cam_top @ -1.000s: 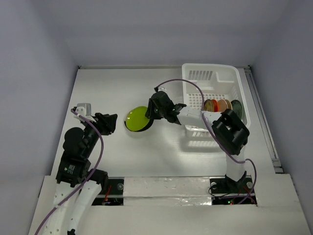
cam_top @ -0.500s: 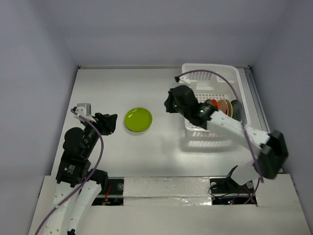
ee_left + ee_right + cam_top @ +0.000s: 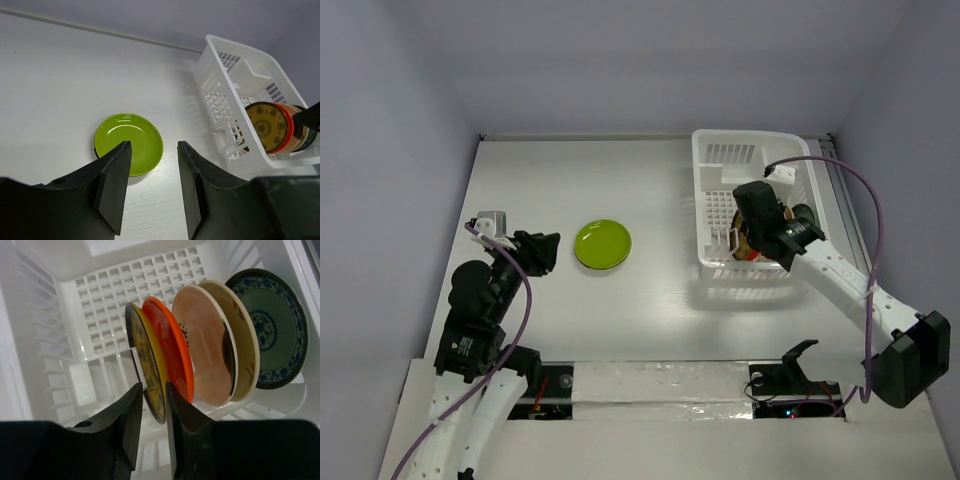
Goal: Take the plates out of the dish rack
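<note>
White table [image 3: 620, 310] fills the floor of the scene, closed in by plain pale grey walls [image 3: 620, 60]. At its far right stands the white plastic dish rack [image 3: 699, 185], slotted along its sides and gridded on the floor.

Five plates stand on edge in a row inside the dish rack. They are a dark-rimmed plate [image 3: 149, 375] with a mustard patterned face, an orange-red plate [image 3: 170, 345], a tan plate [image 3: 202, 345], a cream plate [image 3: 242, 335] and a teal-blue patterned plate [image 3: 272, 325].

The right arm reaches over the rack from the near side. The right gripper [image 3: 152, 387] sits at the lower edge of the dark-rimmed plate, with a finger on either side of its rim. The gap between the jaws is narrow, and I cannot tell whether they press on the plate or only straddle it.

A lime green plate [image 3: 603, 243] lies flat on the table, left of the rack and well apart from it. The left gripper [image 3: 154, 147] hangs near that plate, pointed toward it, its jaws apart and holding nothing.
</note>
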You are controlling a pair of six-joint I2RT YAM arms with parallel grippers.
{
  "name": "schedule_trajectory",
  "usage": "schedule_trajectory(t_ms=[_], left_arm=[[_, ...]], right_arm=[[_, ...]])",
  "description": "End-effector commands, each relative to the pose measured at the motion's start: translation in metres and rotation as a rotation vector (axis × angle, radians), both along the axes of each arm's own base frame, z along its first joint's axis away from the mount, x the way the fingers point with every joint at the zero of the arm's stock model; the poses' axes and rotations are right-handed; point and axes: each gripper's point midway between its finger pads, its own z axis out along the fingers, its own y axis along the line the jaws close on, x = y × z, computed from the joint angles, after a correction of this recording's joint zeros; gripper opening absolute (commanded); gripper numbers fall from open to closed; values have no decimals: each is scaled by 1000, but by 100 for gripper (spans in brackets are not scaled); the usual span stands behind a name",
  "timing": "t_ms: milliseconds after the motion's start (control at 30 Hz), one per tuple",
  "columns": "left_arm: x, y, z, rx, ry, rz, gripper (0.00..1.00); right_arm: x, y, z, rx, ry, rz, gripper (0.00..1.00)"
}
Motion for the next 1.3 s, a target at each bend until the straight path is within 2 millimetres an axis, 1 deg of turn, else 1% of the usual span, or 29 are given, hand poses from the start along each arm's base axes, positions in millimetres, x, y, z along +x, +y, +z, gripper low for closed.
schedule_trajectory(t_ms=[0, 33, 100, 133, 167, 233, 267, 367, 400, 433, 500, 533, 600, 667, 700, 733, 767, 867, 900, 933, 1000, 1067, 1200, 1233, 1267], left_arm=[[2, -2, 18, -10, -66, -12, 38], [2, -2, 18, -9, -65, -12, 38], [2, -2, 19, -10, -68, -9, 38], [2, -1, 19, -10, -68, -6, 38], [2, -1, 18, -9, -66, -6, 38], [2, -1, 18, -9, -65, -6, 38], [3, -1, 18, -9, -63, -6, 38], [2, -1, 18, -9, -65, -8, 38], [2, -2, 18, -9, -65, -9, 38], [2, -1, 18, -9, -65, -8, 38], [2, -2, 18, -8, -65, -11, 38], [2, -2, 18, -9, -65, -12, 38], [2, -2, 18, -8, -67, -14, 38], [2, -3, 18, -9, -68, -18, 38], [2, -3, 18, -8, -67, -18, 38], [2, -3, 19, -9, -70, -18, 38], [2, -3, 19, -9, -70, -18, 38], [2, -3, 19, -9, -71, -17, 38], [2, -3, 19, -9, -70, -18, 38], [2, -3, 19, -9, -70, -18, 38], [2, -3, 19, -9, -70, -18, 38], [2, -3, 19, -9, -70, -18, 38], [2, -3, 18, -9, -68, -17, 38], [2, -3, 18, -9, -68, -18, 38], [2, -3, 18, -9, -68, -18, 38]], right_arm=[[0, -9, -1, -49, 26, -8, 31], [2, -10, -7, -49, 43, -5, 31], [5, -8, -10, -60, 59, 4, 31], [6, -9, -12, -73, 66, -5, 30], [8, -12, -18, -86, 84, -17, 30], [11, -8, -23, -90, 103, -2, 29], [13, -7, -29, -98, 122, 3, 29], [18, -7, -33, -111, 140, 7, 28], [19, -7, -38, -130, 160, 4, 24], [23, -8, -33, -141, 153, -5, 21], [23, -14, -32, -195, 180, -14, 14], [22, -14, -28, -217, 182, -14, 12], [20, -14, -16, -264, 178, -4, 7], [19, -14, -5, -309, 175, 3, 5], [19, -15, -2, -318, 174, -2, 2], [19, -17, 1, -331, 174, -10, 1], [18, -14, 3, -343, 174, 5, 0], [19, -14, 9, -363, 166, 4, 0], [19, -12, 14, -368, 154, 8, 0], [19, -15, 19, -383, 143, -4, 0], [18, -14, 25, -400, 131, -8, 0], [19, -16, 36, -399, 108, -25, 0], [17, -14, 58, -376, 48, -37, 0], [15, -16, 67, -360, 27, -51, 0], [13, -13, 78, -327, -5, -54, 0]])
